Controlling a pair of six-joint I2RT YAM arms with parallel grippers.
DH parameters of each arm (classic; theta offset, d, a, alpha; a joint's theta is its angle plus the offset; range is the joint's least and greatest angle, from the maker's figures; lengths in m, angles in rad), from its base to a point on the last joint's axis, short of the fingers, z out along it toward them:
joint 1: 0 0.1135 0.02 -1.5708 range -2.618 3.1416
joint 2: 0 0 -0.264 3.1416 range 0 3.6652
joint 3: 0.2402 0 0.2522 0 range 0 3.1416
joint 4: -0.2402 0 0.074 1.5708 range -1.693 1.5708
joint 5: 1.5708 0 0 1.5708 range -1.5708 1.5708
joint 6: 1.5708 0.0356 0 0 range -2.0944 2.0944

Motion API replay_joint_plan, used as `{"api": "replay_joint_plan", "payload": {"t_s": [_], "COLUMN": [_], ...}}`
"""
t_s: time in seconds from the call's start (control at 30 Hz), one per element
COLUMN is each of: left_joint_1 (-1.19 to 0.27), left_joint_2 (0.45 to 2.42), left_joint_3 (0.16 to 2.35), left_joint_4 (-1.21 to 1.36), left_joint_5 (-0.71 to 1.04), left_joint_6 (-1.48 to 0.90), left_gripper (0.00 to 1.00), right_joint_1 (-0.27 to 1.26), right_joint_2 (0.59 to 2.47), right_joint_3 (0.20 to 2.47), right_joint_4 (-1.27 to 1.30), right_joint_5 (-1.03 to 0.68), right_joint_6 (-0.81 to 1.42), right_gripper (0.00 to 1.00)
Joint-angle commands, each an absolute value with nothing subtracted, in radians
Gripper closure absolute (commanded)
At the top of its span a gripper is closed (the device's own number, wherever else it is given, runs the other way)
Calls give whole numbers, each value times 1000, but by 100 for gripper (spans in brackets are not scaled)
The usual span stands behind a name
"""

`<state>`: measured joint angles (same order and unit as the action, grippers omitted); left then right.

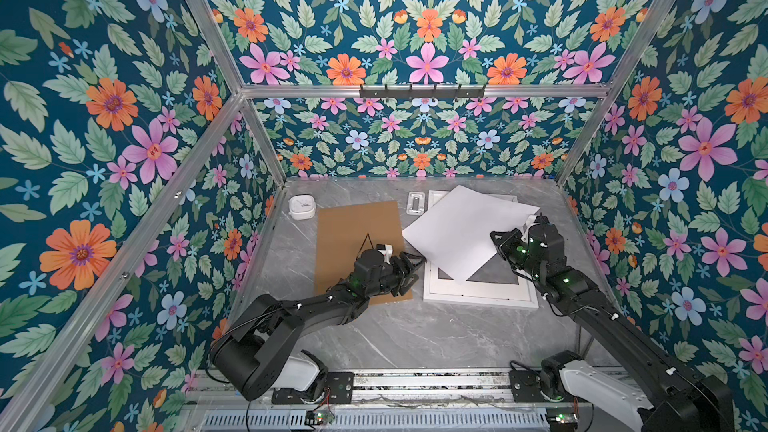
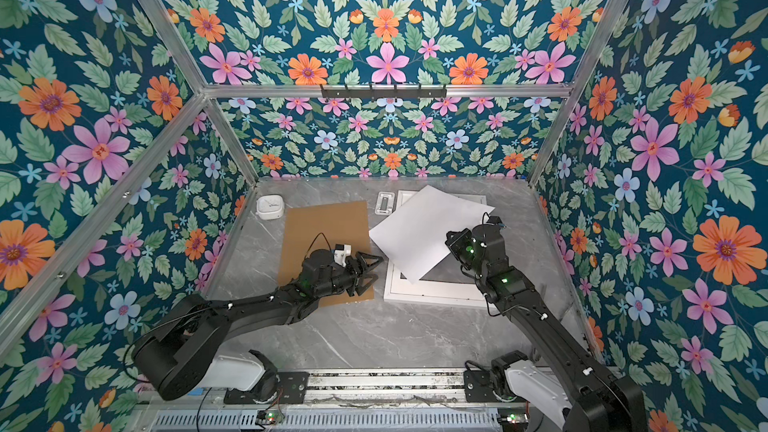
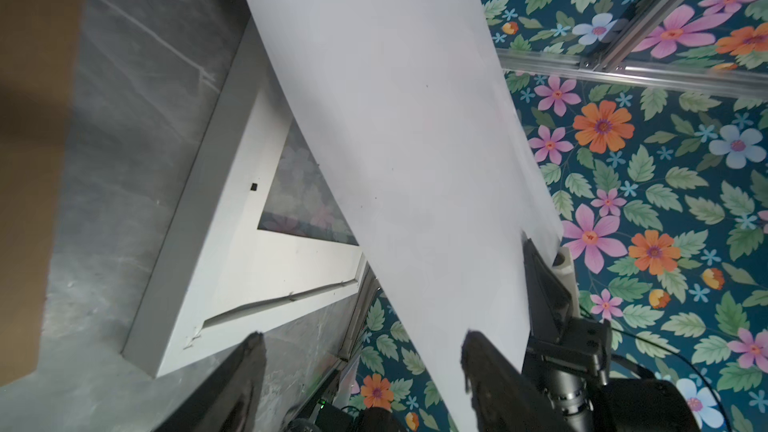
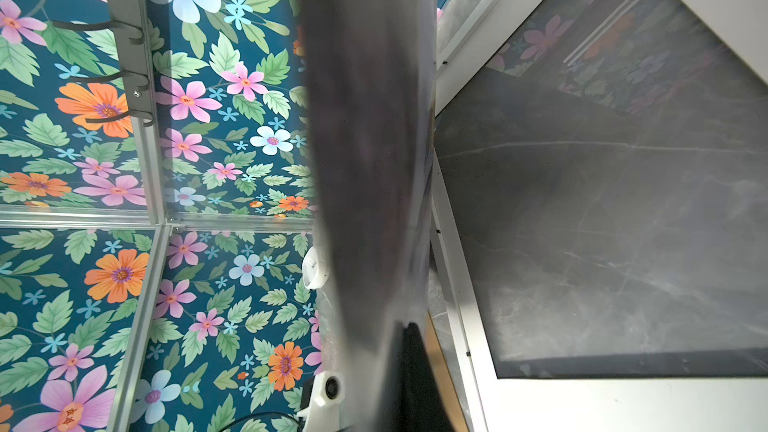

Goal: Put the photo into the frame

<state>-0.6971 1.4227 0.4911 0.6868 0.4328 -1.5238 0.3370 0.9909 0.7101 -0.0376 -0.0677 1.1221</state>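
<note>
Here, photo [image 1: 461, 234] tilts over frame [image 1: 478, 295].
Right gripper [image 1: 530, 227] clamps its edge, likely for lowering; left gripper [image 1: 413, 274], apart beside frame, could steady.

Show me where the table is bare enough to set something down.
Widest bare table: the near strip between the arm bases and the near edges of the brown board and frame. A narrower strip runs between board and left wall. Crowded: far right, where the photo hangs tilted over the frame.

No words or numbers can be read. The little white box [image 1: 302, 206] on the table [image 1: 415, 338] is too small to tell.
</note>
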Motion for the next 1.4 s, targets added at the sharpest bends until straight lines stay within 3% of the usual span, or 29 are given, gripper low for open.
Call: {"api": "replay_joint_plan", "payload": {"t_s": [0.0, 0.6, 0.9, 1.1, 1.2, 1.37], "left_joint_1": [-730, -778, -777, -768, -757, -728], "left_joint_2": [1445, 1705, 1740, 1699, 1664, 1591], "left_joint_3": [507, 651, 682, 714, 720, 752], "left_joint_4": [784, 1007, 1010, 815, 706, 462], "left_joint_5": [380, 350, 363, 380, 384, 403], "left_joint_6": [-1566, -1644, -1622, -1466, -1395, -1251], "left_gripper": [24, 43, 71, 89, 95, 98], "right_joint_1": [337, 337, 338, 339, 338, 338], "right_joint_2": [978, 928, 861, 845, 845, 852], "right_joint_3": [704, 666, 634, 635, 643, 648], "right_joint_4": [20, 37, -7, -85, -144, -241], "right_joint_5": [-35, -60, -74, -123, -156, -252], "right_joint_6": [1146, 1179, 1167, 1109, 1074, 971], "right_gripper": [100, 100, 100, 100, 92, 64]}}
